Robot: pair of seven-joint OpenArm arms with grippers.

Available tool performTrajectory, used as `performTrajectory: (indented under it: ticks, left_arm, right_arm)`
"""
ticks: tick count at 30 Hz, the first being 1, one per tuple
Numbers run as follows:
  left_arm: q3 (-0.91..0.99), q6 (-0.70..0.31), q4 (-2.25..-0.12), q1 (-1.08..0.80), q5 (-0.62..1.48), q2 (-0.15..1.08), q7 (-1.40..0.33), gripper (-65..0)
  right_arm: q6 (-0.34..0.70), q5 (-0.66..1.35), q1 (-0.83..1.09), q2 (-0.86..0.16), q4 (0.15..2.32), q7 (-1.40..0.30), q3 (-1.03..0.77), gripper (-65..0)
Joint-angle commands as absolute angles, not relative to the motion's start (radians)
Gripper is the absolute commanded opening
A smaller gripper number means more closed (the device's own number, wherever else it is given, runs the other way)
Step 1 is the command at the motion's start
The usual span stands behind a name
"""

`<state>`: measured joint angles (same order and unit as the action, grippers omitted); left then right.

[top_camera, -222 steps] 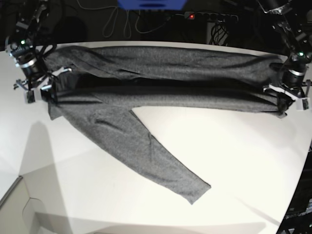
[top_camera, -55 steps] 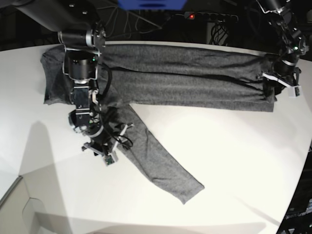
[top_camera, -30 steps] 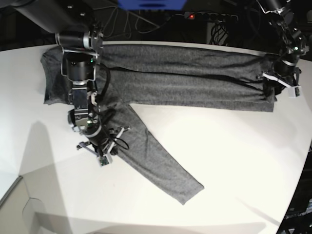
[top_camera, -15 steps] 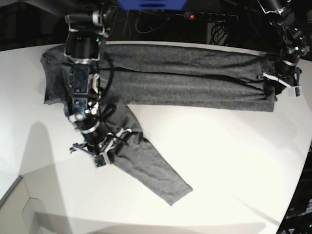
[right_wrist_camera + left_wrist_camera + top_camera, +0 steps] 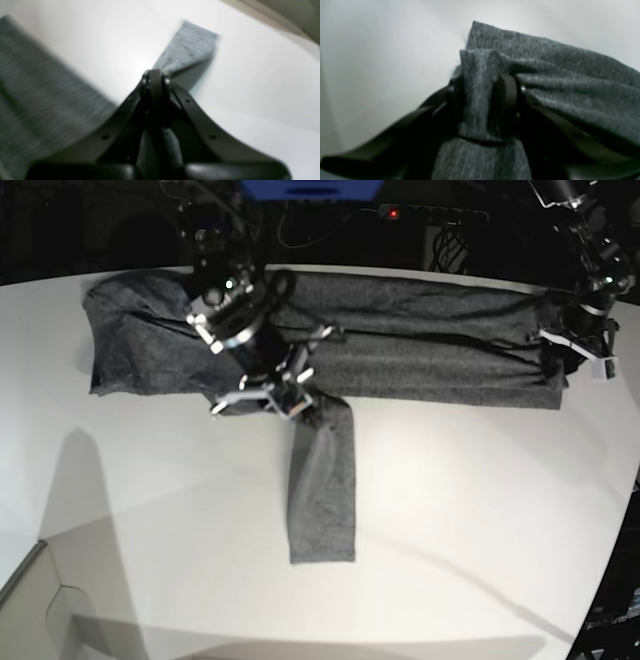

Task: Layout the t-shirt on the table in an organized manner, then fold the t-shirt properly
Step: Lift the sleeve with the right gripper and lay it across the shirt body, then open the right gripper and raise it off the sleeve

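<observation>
Right claw pinches the t-shirt mid-table at the sleeve, left claw is part open at its end.

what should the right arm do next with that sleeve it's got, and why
Probably carry the sleeve on up and lay it over the shirt's body. The right gripper is shut on the t-shirt near the sleeve's root, and the sleeve hangs straight down across the bare table. The left gripper is part open at the far end, and the body should stay stretched flat.
</observation>
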<state>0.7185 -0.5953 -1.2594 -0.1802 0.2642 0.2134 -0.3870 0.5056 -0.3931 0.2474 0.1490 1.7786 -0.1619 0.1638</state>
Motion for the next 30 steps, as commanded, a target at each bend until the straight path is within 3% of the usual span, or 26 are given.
performTrajectory:
  ticks: [1,15,30]
  left_arm:
    - [0.722,-0.595,-1.271,-0.168,0.262,0.225,-0.395,-42.9]
    - [0.722,-0.595,-1.271,-0.166,0.257,0.225,-0.395,-42.9]
    - [0.723,-0.595,-1.273,-0.17,0.262,0.222,-0.395,-42.9]
  right_arm:
    - [0.503,-0.38,0.257,0.157,1.816,-0.125,0.191,-65.0]
    - [0.503,-0.381,0.395,0.157,1.776,-0.125,0.403,-65.0]
    - [0.504,-0.384,0.387,0.157,1.65,-0.119,0.42,-65.0]
